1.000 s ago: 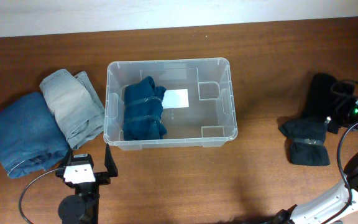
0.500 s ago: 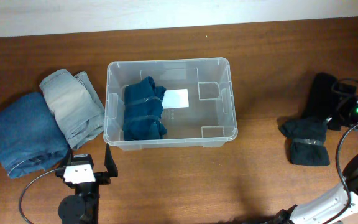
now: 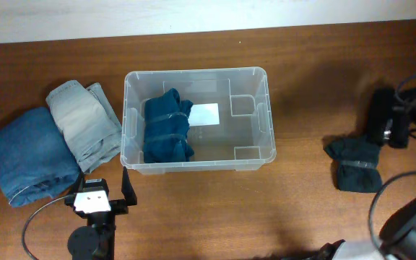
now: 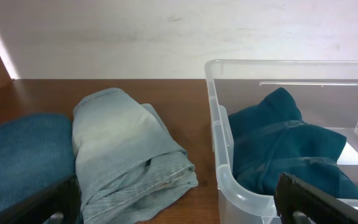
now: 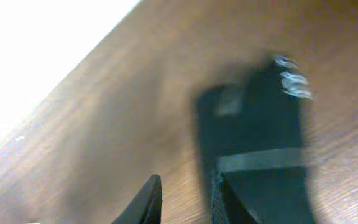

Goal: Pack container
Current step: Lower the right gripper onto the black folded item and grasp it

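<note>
My R fingers: narrow gap, prob. empty (view blurred). Just ahead, rightward: dark folded cloth, long axis pointing away from me. My L fingers: wide apart, empty, just beside near-left corner of container, mid-table, so the nearer arm.

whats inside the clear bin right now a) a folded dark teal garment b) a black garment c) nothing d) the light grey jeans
A: the overhead view shows a folded dark teal garment lying in the left half of the container, while the light grey jeans lie outside it on the table.
</note>
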